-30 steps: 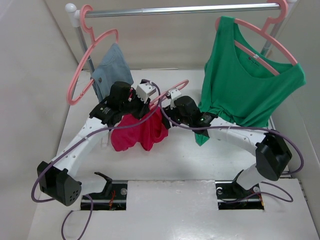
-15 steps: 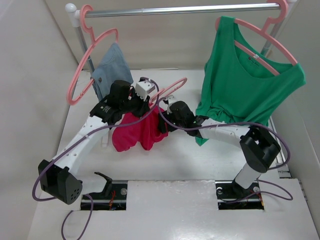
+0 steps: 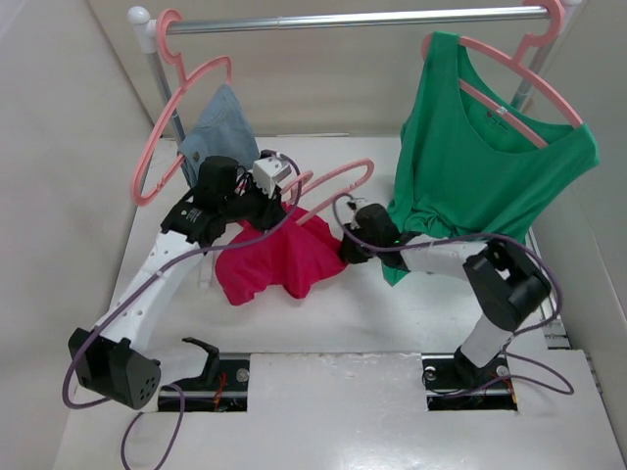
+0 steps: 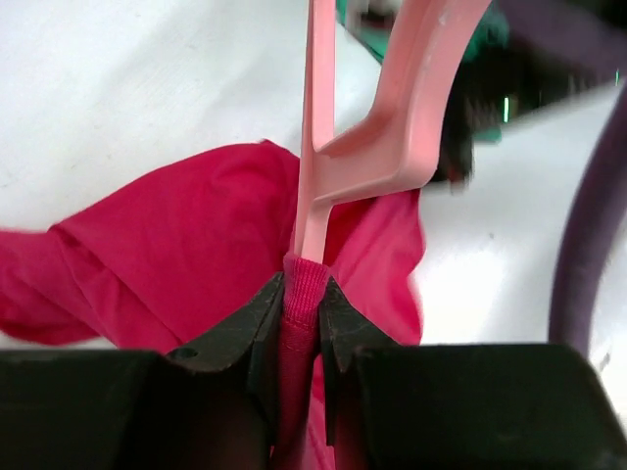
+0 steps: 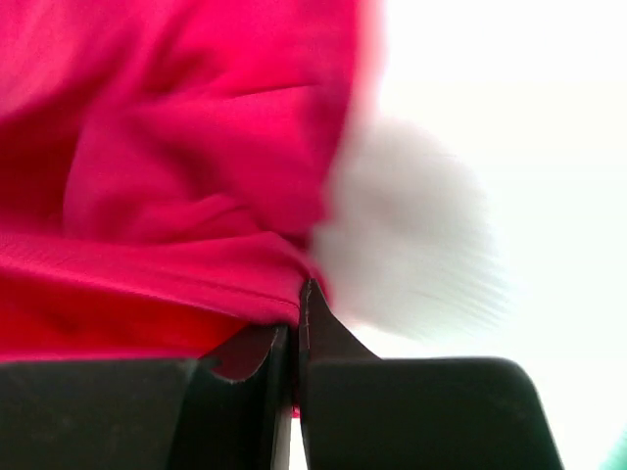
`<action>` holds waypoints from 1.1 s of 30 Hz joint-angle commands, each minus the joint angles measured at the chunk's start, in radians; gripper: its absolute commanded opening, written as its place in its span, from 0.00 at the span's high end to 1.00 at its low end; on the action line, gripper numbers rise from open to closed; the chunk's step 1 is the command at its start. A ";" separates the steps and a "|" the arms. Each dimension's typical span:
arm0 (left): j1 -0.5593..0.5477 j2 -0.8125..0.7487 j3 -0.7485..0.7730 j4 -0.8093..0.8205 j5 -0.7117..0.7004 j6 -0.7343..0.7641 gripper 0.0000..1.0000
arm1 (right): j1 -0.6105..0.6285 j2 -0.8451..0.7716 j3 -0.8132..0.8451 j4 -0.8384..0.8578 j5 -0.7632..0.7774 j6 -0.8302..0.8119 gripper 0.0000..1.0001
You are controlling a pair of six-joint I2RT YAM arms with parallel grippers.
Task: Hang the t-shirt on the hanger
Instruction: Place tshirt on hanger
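The crimson t-shirt lies spread on the white table between the two arms. The pink hanger slants up out of its collar, rounded shoulder end toward the right. In the left wrist view my left gripper is shut on the ribbed collar, with the hanger's arm running down into the pinched fabric. From above, the left gripper sits at the shirt's upper left. My right gripper is at the shirt's right edge. Its wrist view shows it shut on a thin fold of the t-shirt's hem.
A metal rail runs across the back. A green top hangs from it on a pink hanger at the right, just behind the right arm. At the left a blue-grey cloth hangs on another pink hanger. Walls close in both sides.
The right gripper has closed on the shirt's right edge and drawn it rightward. The left gripper has hardly moved. The shirt now lies wider and the hanger has swung right.
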 commanded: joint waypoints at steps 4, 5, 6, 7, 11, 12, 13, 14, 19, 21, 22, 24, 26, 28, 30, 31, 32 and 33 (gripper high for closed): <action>0.028 -0.120 -0.038 -0.195 0.204 0.345 1.00 | -0.254 -0.218 -0.140 0.034 0.030 0.058 1.00; 0.028 -0.134 -0.038 -0.223 0.213 0.380 1.00 | -0.276 -0.261 -0.164 0.034 0.039 0.067 1.00; 0.028 -0.134 -0.049 -0.248 0.213 0.409 1.00 | -0.294 -0.280 -0.174 0.025 0.039 0.067 1.00; 0.028 -0.134 -0.059 -0.292 0.213 0.437 1.00 | -0.311 -0.294 -0.174 0.025 0.039 0.067 1.00; 0.028 -0.112 -0.070 -0.390 0.189 0.570 1.00 | -0.368 -0.338 -0.172 -0.035 0.082 0.041 1.00; 0.028 -0.094 -0.070 -0.391 0.169 0.582 1.00 | -0.368 -0.361 -0.162 -0.046 0.082 0.025 1.00; 0.028 -0.074 -0.081 -0.391 0.112 0.583 1.00 | -0.377 -0.392 -0.149 -0.058 0.091 0.009 1.00; 0.028 -0.074 -0.081 -0.391 0.083 0.583 1.00 | -0.377 -0.392 -0.149 -0.058 0.091 -0.003 1.00; -0.002 -0.045 -0.104 -0.346 -0.043 0.593 1.00 | -0.359 -0.494 -0.074 -0.214 0.180 -0.093 1.00; -0.025 -0.034 -0.119 -0.322 -0.127 0.584 1.00 | -0.359 -0.513 -0.054 -0.254 0.203 -0.120 1.00; -0.025 -0.013 -0.119 -0.306 -0.146 0.570 1.00 | -0.347 -0.527 -0.036 -0.270 0.214 -0.136 1.00; -0.034 0.009 -0.119 -0.297 -0.196 0.561 1.00 | -0.328 -0.527 -0.014 -0.305 0.234 -0.198 1.00; -0.054 0.024 -0.119 -0.286 -0.226 0.552 1.00 | -0.276 -0.527 0.033 -0.354 0.258 -0.273 1.00; -0.073 0.033 -0.119 -0.286 -0.235 0.564 1.00 | -0.226 -0.513 0.064 -0.363 0.280 -0.325 1.00; -0.123 0.047 -0.110 -0.286 -0.272 0.576 1.00 | -0.143 -0.478 0.108 -0.380 0.301 -0.391 1.00; -0.140 0.047 -0.110 -0.286 -0.320 0.576 1.00 | -0.120 -0.466 0.130 -0.408 0.359 -0.391 1.00; -0.140 0.062 -0.098 -0.286 -0.321 0.576 1.00 | -0.083 -0.450 0.153 -0.437 0.381 -0.409 1.00; -0.140 0.072 -0.086 -0.286 -0.321 0.567 1.00 | -0.068 -0.429 0.188 -0.452 0.381 -0.454 1.00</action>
